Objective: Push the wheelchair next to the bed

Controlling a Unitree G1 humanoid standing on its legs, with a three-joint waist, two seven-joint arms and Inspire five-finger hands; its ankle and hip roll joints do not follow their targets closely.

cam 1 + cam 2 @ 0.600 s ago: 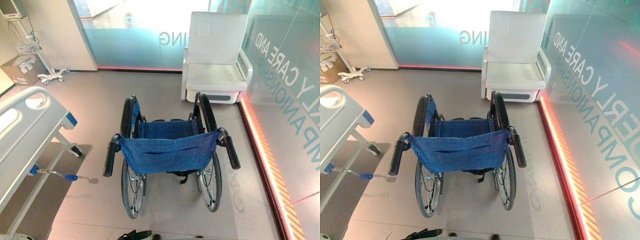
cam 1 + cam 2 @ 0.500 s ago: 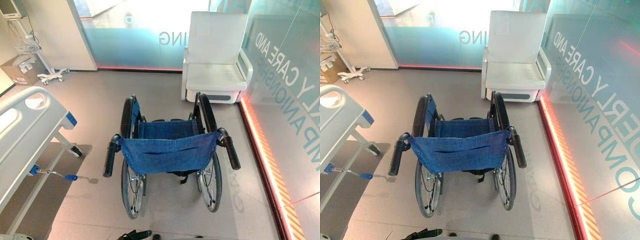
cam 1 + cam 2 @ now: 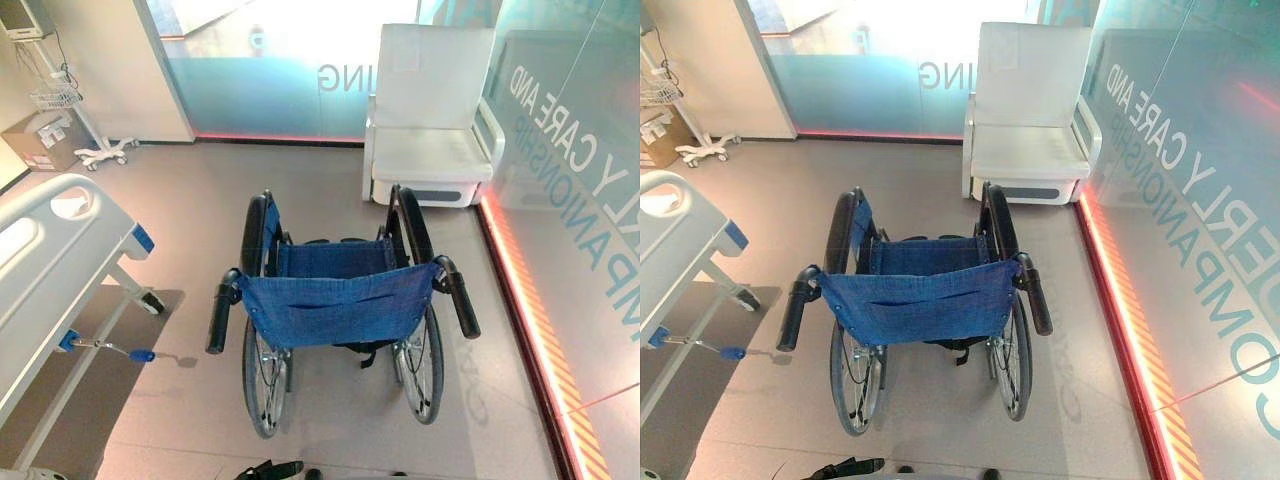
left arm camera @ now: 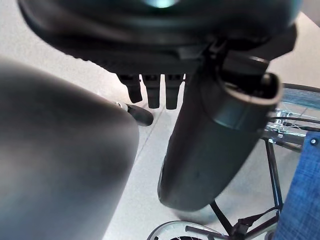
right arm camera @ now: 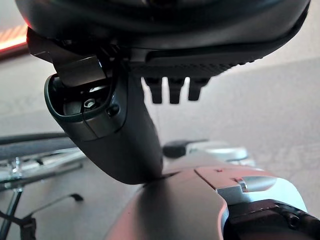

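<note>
Blue-seated wheelchair [image 3: 335, 310] is standing mid-floor, back facing the camera, push handles sticking out at 9 and 3 o'clock. White hospital bed [image 3: 45, 270] is sitting at 9 o'clock, well apart from it. White armchair [image 3: 432, 120] is sitting at 1 o'clock against the glass wall [image 3: 570, 150]. Left robot hand [image 4: 210, 125] is hanging beside the wheelchair frame, fingers relaxed, holding nothing. Right robot hand [image 5: 125, 135] is hanging likewise, fingers loose, gripping nothing.
</note>
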